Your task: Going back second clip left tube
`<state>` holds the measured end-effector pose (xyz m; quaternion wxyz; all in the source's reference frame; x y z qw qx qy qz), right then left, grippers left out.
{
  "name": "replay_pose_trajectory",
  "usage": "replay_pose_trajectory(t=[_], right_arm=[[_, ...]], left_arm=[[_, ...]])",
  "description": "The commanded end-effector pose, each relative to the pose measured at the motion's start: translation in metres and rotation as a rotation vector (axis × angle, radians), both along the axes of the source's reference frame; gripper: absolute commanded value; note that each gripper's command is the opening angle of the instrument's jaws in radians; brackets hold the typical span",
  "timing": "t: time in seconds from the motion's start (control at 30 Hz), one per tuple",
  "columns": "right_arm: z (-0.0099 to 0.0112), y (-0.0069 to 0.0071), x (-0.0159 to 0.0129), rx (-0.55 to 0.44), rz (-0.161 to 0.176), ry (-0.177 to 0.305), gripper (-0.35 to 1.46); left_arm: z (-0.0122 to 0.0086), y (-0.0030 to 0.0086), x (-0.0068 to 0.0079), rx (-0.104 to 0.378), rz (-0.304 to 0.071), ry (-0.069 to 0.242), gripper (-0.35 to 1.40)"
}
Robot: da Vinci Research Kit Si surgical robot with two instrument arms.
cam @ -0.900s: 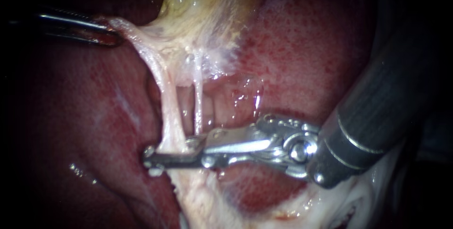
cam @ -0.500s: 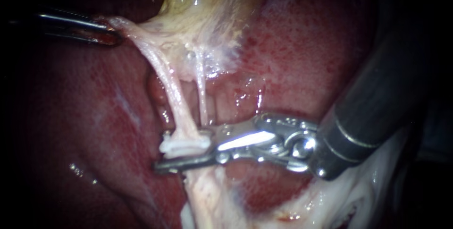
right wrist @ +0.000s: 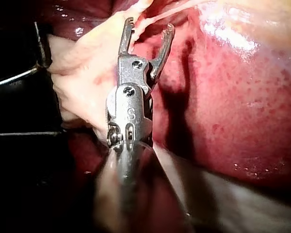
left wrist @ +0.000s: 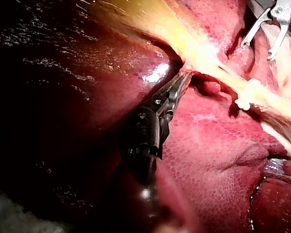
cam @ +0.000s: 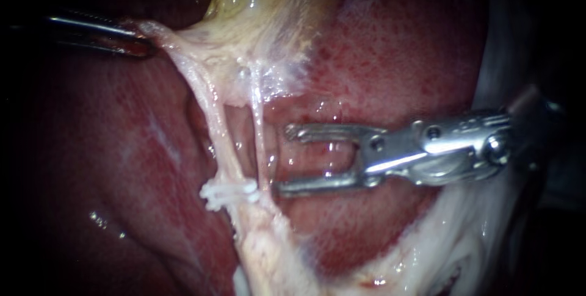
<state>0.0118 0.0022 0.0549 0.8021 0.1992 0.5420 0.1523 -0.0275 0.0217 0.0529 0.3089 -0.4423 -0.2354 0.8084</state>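
The small white plastic clip (cam: 229,192) sits crosswise on the pale, taut left tube (cam: 217,128), pinching it flat, and the thinner right tube (cam: 257,125) passes just beside the clip. My silver right instrument (cam: 284,158) stands just beyond that right tube from the clip, its jaws wide apart and empty over the red liver (cam: 390,58). Well above the clip, my left instrument (cam: 139,44) has its dark jaws clamped on the pale edge of the yellowish gallbladder (cam: 268,9).
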Motion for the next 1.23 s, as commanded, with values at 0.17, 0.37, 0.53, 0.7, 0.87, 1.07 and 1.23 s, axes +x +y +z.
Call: replay_pose_trajectory(t=[0.17, 0.37, 0.53, 0.7, 0.87, 1.07, 1.23], right_arm=[[-0.0014, 0.0002, -0.0034, -0.067, -0.039, -0.032, 0.50], [-0.0019, 0.0004, -0.0053, -0.101, -0.071, -0.059, 0.50], [-0.0019, 0.0004, -0.0056, -0.111, -0.076, -0.057, 0.50], [-0.0019, 0.0004, -0.0056, -0.117, -0.079, -0.057, 0.50], [-0.0019, 0.0004, -0.0057, -0.117, -0.079, -0.056, 0.50], [-0.0021, 0.0004, -0.0057, -0.116, -0.079, -0.056, 0.50], [-0.0023, 0.0002, -0.0054, -0.112, -0.087, -0.050, 0.50]], left_arm=[[0.0001, 0.0001, 0.0001, 0.000, -0.001, 0.000, -0.35], [0.0003, 0.0001, 0.0000, -0.001, -0.001, 0.001, -0.35], [0.0016, -0.0004, -0.0008, -0.009, -0.005, 0.005, -0.35], [0.0042, -0.0016, -0.0022, -0.014, 0.007, 0.006, -0.35], [0.0057, -0.0022, -0.0034, -0.001, 0.017, 0.004, -0.35], [0.0059, -0.0023, -0.0035, 0.000, 0.021, 0.005, -0.35], [0.0054, -0.0021, -0.0031, 0.003, 0.023, 0.003, -0.35]])
